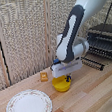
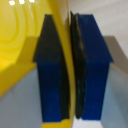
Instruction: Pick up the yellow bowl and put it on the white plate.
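Note:
The yellow bowl (image 1: pixel 61 84) sits on the wooden table, to the exterior view's right of the white plate (image 1: pixel 29 106). My gripper (image 1: pixel 68 77) reaches down onto the bowl. In the wrist view its two dark blue fingers (image 2: pixel 50 70) are pressed together on the bowl's thin yellow rim (image 2: pixel 66 30), one finger inside the bowl and one outside. The bowl (image 2: pixel 17 40) fills much of the wrist view. I cannot tell whether the bowl is lifted off the table.
A tiny orange block (image 1: pixel 44 77) stands behind the bowl near the curtain. A black wire rack (image 1: pixel 105 43) stands at the back on the exterior view's right. The white arm (image 1: pixel 74 32) leans over the table's middle.

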You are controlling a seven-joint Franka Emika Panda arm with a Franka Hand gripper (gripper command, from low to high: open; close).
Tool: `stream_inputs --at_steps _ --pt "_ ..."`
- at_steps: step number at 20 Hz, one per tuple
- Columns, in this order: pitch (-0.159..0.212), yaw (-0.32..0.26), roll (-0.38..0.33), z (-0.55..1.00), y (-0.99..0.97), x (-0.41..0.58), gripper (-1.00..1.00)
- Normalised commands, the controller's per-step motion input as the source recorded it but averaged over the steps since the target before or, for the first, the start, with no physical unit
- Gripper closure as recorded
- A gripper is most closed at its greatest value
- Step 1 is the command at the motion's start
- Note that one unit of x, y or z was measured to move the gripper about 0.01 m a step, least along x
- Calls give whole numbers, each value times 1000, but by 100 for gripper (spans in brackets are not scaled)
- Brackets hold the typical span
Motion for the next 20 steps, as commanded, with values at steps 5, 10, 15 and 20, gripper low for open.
stream_inputs --at_steps 5,10,15,20 --pt "30 -6 78 831 343 370 100" --pt "75 0 55 505 687 545 100" --pt "62 0 5 140 882 498 100" --pt "40 1 -3 -4 991 186 100"
